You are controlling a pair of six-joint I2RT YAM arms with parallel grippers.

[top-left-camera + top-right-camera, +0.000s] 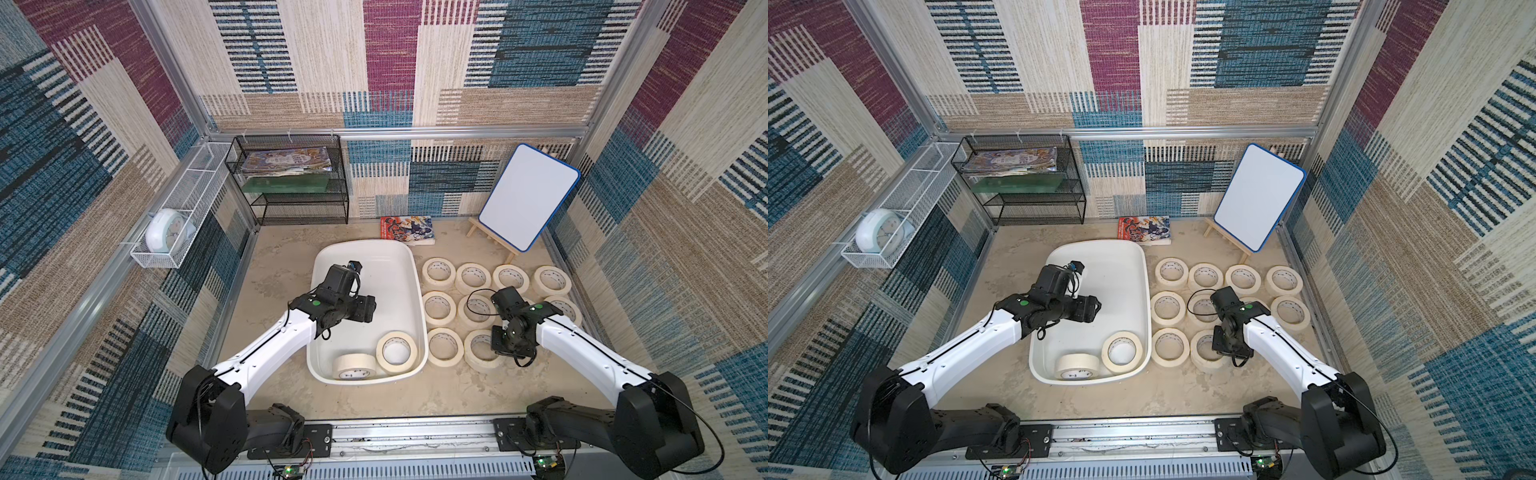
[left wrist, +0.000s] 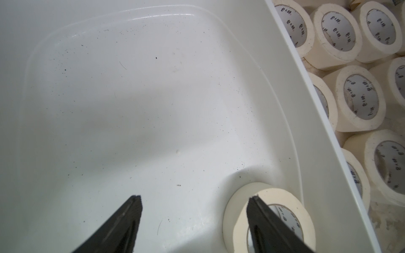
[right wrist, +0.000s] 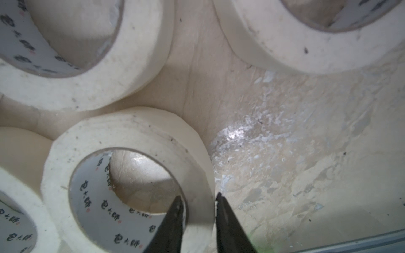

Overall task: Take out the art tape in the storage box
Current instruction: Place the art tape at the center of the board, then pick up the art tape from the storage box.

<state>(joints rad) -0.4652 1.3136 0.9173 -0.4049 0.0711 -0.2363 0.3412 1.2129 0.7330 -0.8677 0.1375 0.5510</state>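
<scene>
The right gripper [image 3: 198, 197] straddles the wall of an art tape roll [image 3: 131, 133] lying flat on the table [image 3: 285, 142], extending the tidy grid beside the storage box [image 1: 390, 282]. Its jaws stand slightly parted, with a sliver of gap at the outer finger, so the roll appears set down, not held. The left gripper [image 2: 194, 198] hangs wide open and empty inside the box, where two rolls [image 1: 354, 365] await removal.

white arm links [image 1: 266, 349], black joints [image 1: 208, 411], green dots [image 1: 316, 303].
</scene>
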